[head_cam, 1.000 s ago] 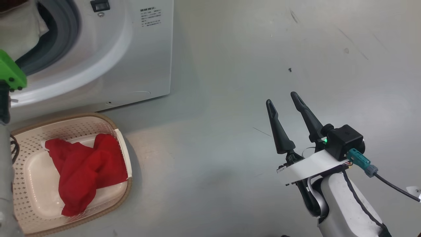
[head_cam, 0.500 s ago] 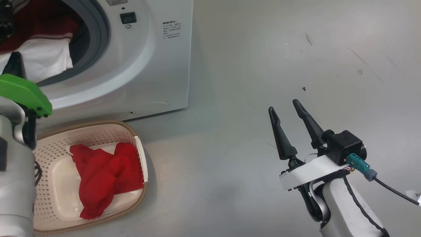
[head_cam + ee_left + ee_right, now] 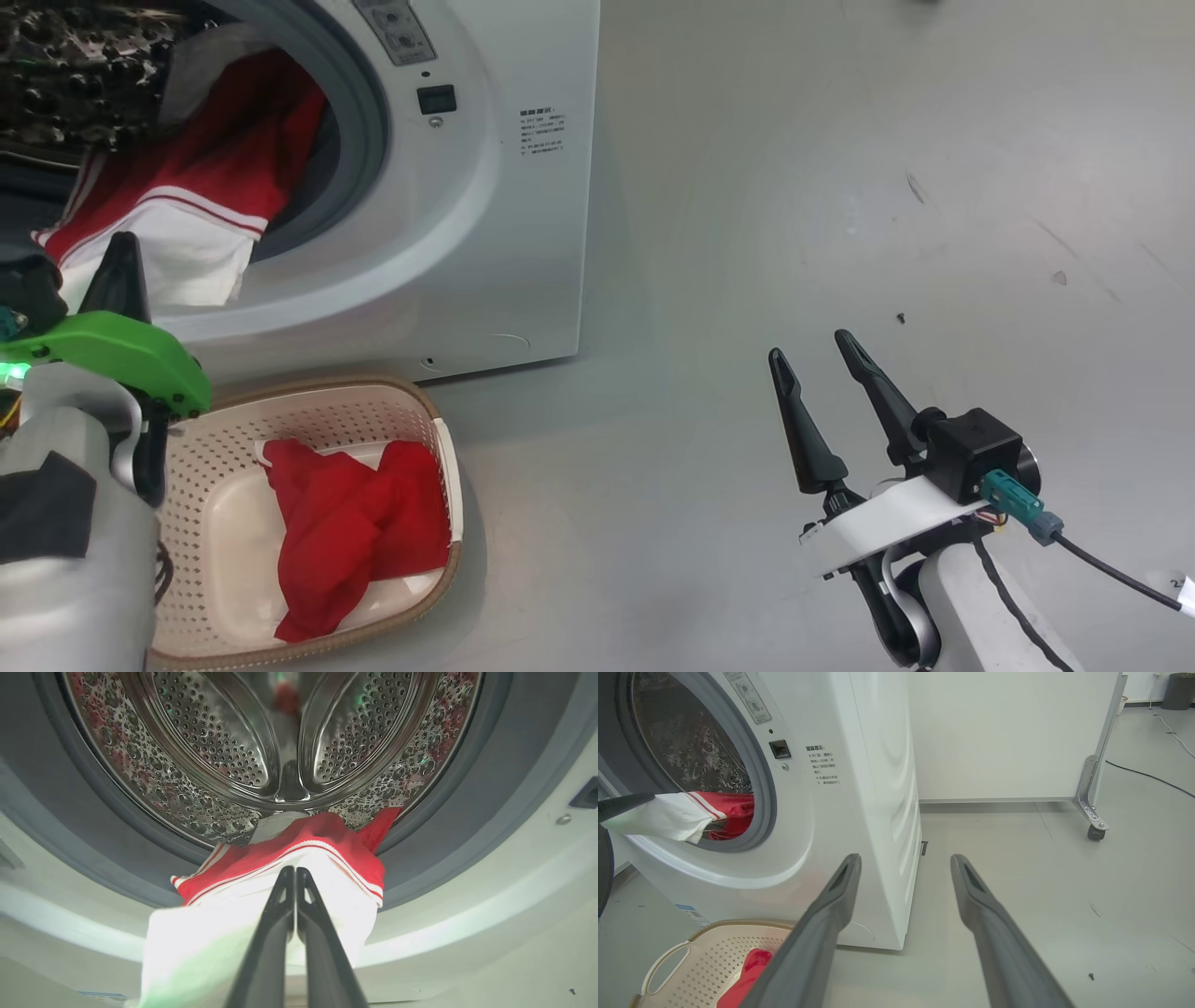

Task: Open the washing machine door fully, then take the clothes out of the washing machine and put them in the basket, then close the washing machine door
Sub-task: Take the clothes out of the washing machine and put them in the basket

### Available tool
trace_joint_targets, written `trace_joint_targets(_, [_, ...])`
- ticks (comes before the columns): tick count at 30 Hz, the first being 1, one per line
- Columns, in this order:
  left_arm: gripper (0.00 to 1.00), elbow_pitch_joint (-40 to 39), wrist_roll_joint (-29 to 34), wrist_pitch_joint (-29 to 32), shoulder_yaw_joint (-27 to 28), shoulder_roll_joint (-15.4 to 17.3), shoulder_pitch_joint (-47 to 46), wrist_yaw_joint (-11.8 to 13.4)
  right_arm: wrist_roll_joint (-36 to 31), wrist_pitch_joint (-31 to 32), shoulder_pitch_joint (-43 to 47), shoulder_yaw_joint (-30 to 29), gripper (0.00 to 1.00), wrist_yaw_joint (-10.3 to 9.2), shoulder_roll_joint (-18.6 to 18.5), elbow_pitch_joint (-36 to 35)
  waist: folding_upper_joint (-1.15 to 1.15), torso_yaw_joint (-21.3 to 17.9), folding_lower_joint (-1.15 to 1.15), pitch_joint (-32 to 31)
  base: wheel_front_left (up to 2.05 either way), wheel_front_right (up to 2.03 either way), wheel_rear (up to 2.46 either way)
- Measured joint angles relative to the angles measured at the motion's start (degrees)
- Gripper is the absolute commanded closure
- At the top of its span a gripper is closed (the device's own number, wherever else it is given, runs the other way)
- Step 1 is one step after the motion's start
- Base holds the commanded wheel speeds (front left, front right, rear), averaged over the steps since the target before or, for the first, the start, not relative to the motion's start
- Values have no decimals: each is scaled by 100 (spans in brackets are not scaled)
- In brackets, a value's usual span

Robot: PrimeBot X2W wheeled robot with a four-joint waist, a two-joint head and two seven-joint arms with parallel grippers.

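Pulling clothes (image 3: 205,177) from the washing machine (image 3: 523,243); task roughly midway.
One red garment (image 3: 355,532) in basket (image 3: 327,415), lower left; left fingers (image 3: 273,942) clenched on another at drum mouth, upper left; right fingers (image 3: 798,420) spread, empty; door closing left to do.

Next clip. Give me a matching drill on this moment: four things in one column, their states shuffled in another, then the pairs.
1. left pincer
2. right pincer
3. basket
4. striped garment

a. open above the floor
b. hanging out of the drum
c. shut on the striped garment
d. holds a red cloth

Pairs: 1-c, 2-a, 3-d, 4-b.
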Motion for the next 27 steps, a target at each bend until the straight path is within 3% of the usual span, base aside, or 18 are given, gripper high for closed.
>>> trace_joint_targets(19, [100, -1003, 119, -261, -265, -338, 678, -4, -75, 0, 311, -96, 0, 57, -1, 86, 0, 310, 0, -622, 0, 0, 0])
trace_joint_targets(27, [100, -1949, 82, -261, -77, -363, 901, -4, -122, 0, 356, -80, 0, 98, -1, 91, 0, 414, 0, -776, 0, 0, 0])
